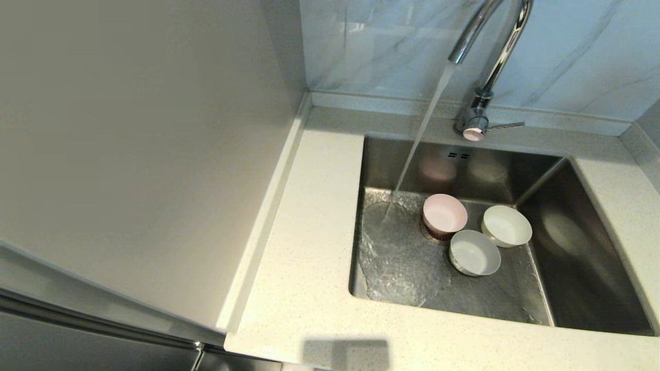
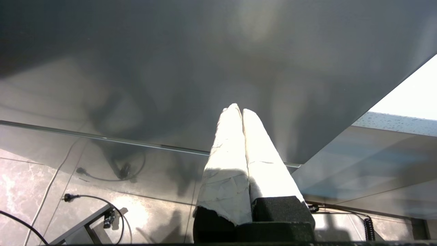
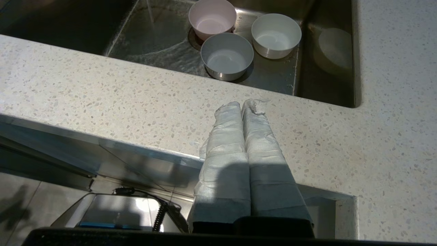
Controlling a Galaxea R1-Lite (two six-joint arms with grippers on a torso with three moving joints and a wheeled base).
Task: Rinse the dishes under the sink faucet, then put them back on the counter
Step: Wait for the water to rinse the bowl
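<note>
I am standing at a domestic kitchen sink station. A speckled stone counter with a raised back edge is wrapping around a square stainless steel sink. A chrome gooseneck sink faucet at the far edge is running water into the basin. A pale marbled backsplash is lining the far wall, and a smooth beige-grey side panel is rising on the left. Three small bowls, pink, white and grey-white, are sitting in the basin. A tiled floor is showing below the counter.
</note>
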